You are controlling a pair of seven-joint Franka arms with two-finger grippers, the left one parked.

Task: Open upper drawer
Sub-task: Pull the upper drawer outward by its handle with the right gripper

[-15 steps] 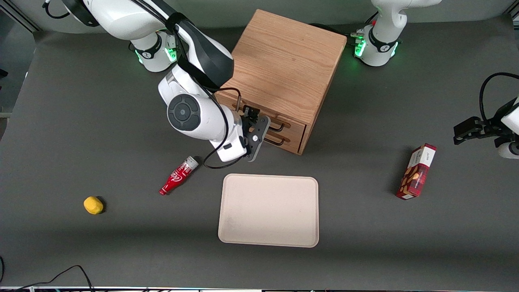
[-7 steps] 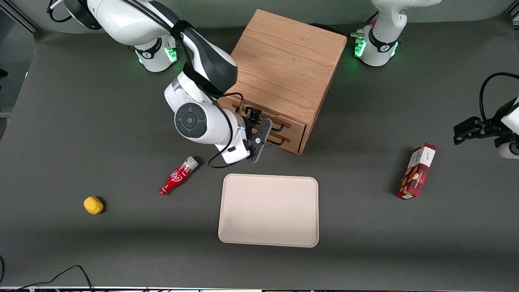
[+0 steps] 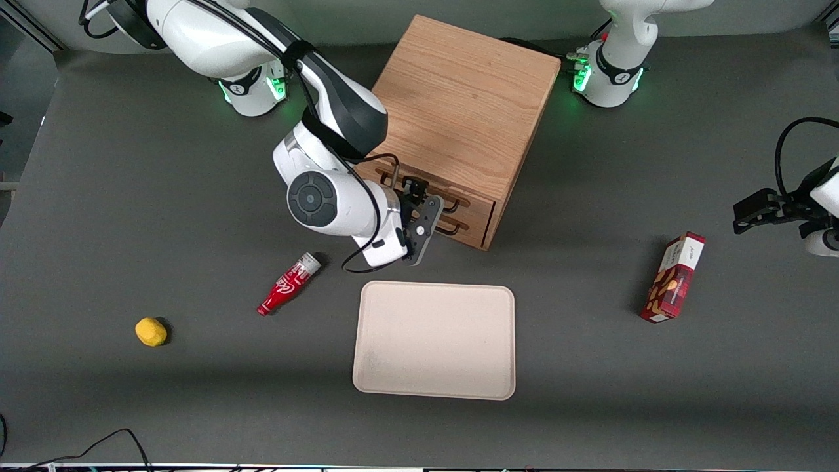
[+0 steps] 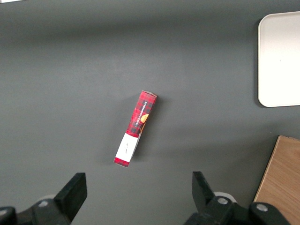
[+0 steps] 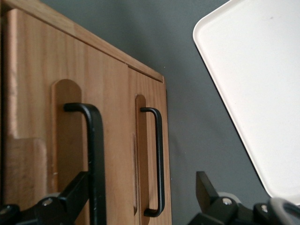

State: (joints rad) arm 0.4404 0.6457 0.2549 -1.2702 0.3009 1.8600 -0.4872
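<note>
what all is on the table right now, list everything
cabinet: 1, light oak, mid table
upper drawer: 1, oak, black handle, shut
lower drawer: 1, oak, black handle, shut
tray: 1, cream, in front of the cabinet
bottle: 1, red, lying beside the tray
yellow object: 1, toward the working arm's end
box: 1, red, toward the parked arm's end
hand: 1, black, open at the upper drawer's handle

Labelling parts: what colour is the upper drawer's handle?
Black, clearest in the right wrist view: thin metal bar handle.

Open tool (image 3: 419, 203) faces upper drawer (image 3: 459, 200), tray (image 3: 434, 339) nearby.
</note>
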